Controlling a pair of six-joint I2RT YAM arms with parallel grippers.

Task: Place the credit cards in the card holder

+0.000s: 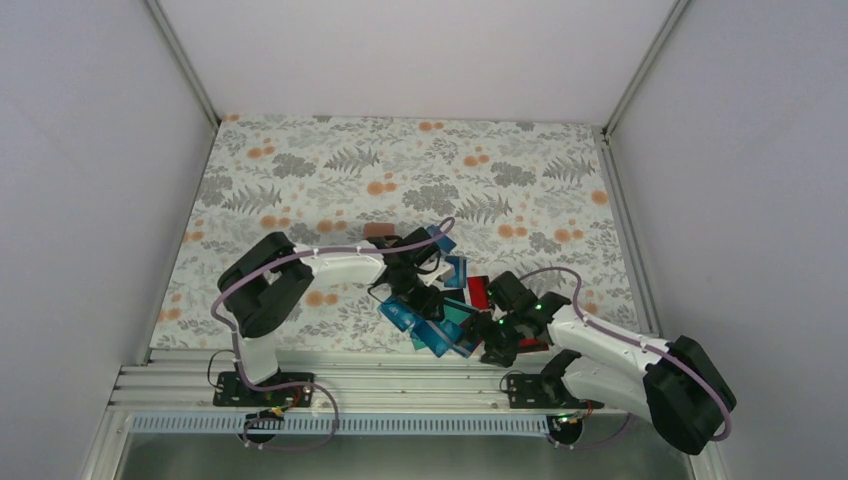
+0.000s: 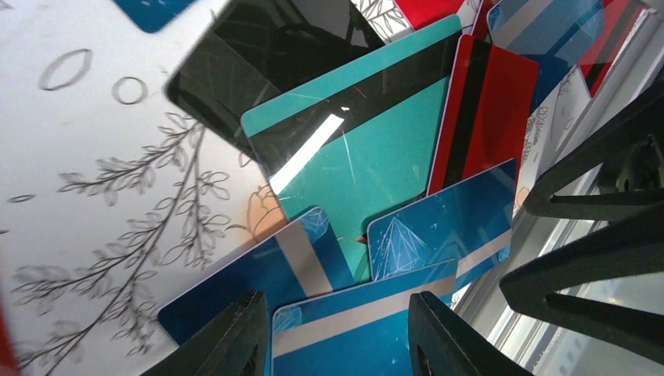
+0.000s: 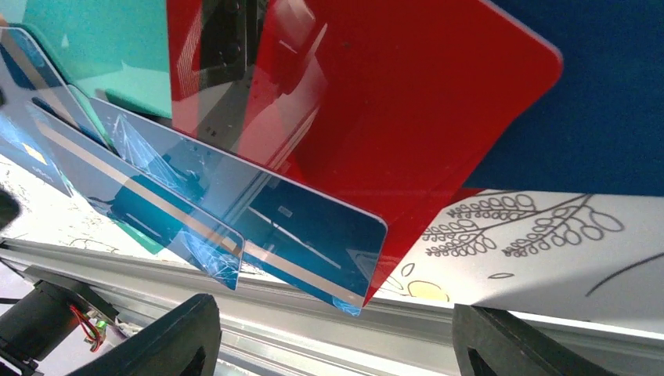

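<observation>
Credit cards lie in an overlapping pile (image 1: pixel 440 310) near the table's front edge: blue, teal (image 2: pixel 368 157) and red (image 2: pixel 489 110) ones. My left gripper (image 1: pixel 418 295) hangs over the pile, its jaws partly apart. A blue card (image 2: pixel 360 337) with a silver stripe lies across the gap of the left gripper (image 2: pixel 337 333), its short edge at the left finger (image 2: pixel 235 341). My right gripper (image 1: pixel 497 345) stands wide open at the pile's right end. Nothing sits in the right gripper (image 3: pixel 337 325); a blue card (image 3: pixel 313 227) and a red card (image 3: pixel 376 102) overhang ahead of it. A small tan-brown patch (image 1: pixel 377 232) beyond the left wrist may be the card holder.
An aluminium rail (image 1: pixel 400 372) runs along the table's near edge, right under the right gripper's fingers (image 3: pixel 188 337). The floral cloth (image 1: pixel 400 170) stretches back to white walls. The right gripper's black fingers (image 2: pixel 595 227) stand close beside the left gripper.
</observation>
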